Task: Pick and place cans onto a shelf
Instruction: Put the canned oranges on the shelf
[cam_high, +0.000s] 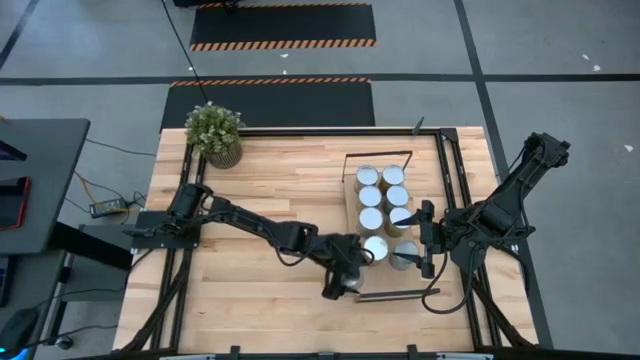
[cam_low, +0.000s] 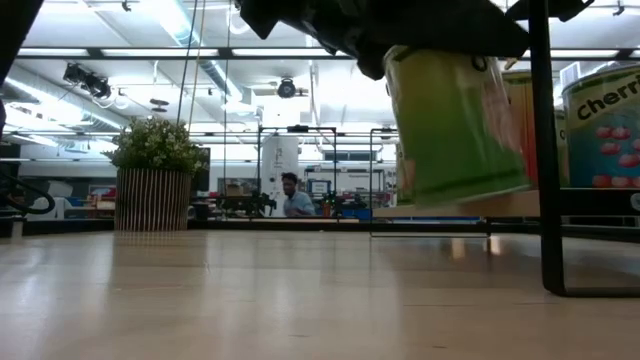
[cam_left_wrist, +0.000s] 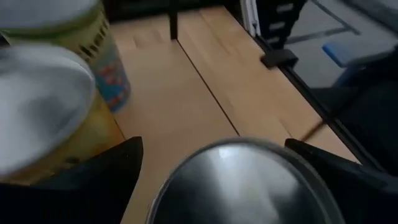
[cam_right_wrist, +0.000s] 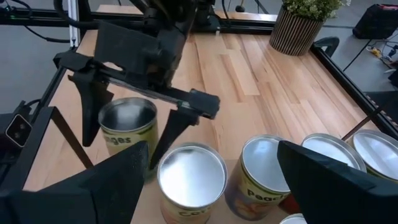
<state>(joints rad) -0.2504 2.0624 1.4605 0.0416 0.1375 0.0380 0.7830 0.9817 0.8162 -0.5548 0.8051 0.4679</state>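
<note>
I see my left pincer (cam_right_wrist: 130, 124) spread wide around a tilted green can (cam_right_wrist: 127, 134) at the shelf (cam_high: 352, 215) end (fingers apart from it); right pincer (cam_high: 428, 238) hovers open beside the cans (cam_high: 384, 196).

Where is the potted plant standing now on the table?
In the high view, the green potted plant stands at the wooden table's far left corner, apart from the silver-lidded cans.

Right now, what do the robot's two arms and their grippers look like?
Both arms are dark, near-black, built of slim jointed links. The left gripper has a boxy black body with a flat crossbar and two long tapering fingers. The right gripper looks the same colour; its own fingers show as broad matte-black wedges. No markings are visible.
</note>
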